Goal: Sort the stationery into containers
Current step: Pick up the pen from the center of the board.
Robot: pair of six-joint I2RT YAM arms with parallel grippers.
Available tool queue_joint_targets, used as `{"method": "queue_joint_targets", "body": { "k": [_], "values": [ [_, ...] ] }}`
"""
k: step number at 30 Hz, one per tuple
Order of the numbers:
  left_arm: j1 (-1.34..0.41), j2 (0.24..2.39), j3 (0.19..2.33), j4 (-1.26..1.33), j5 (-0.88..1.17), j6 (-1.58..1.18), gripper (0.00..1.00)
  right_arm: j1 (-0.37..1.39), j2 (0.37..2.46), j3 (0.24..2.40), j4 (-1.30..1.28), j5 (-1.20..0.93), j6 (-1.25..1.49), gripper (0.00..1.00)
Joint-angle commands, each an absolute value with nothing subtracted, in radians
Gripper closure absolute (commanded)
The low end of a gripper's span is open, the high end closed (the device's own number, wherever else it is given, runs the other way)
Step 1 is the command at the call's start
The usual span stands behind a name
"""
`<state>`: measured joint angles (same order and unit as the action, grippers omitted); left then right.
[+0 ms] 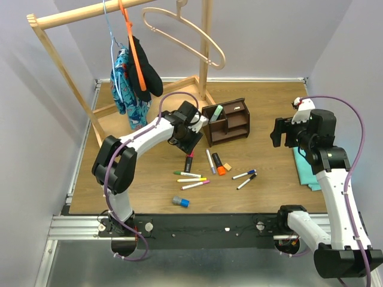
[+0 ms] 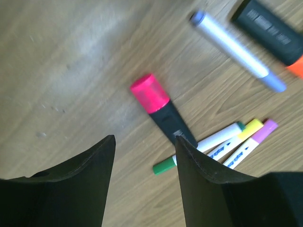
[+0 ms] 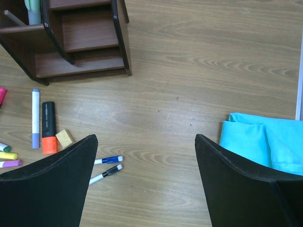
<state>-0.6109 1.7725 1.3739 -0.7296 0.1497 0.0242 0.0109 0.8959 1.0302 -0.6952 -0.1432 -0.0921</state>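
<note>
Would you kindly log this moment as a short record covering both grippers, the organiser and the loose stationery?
left gripper: open, empty, near the red highlighter
right gripper: open, empty, above bare table
organiser: upright, one pale green item inside
orange highlighter: on table, tan cube beside it
thin markers: loose on table
grey-blue cylinder: loose, near front edge
</note>
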Motion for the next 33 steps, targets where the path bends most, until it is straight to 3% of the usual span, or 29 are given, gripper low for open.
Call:
{"method": "queue_joint_targets", "body": {
  "k": [1,33],
  "values": [
    [-0.62,1.808,1.446,-0.828,0.058,-0.038,0.38,-0.015,0.884,1.017,-0.667,-0.124,-0.064,0.09],
    [-0.627,2.014,1.519,-0.816,0.132,-0.069,0.37,-0.043,0.838,0.982,-0.701,-0.13,-0.061,0.09]
  ]
}}
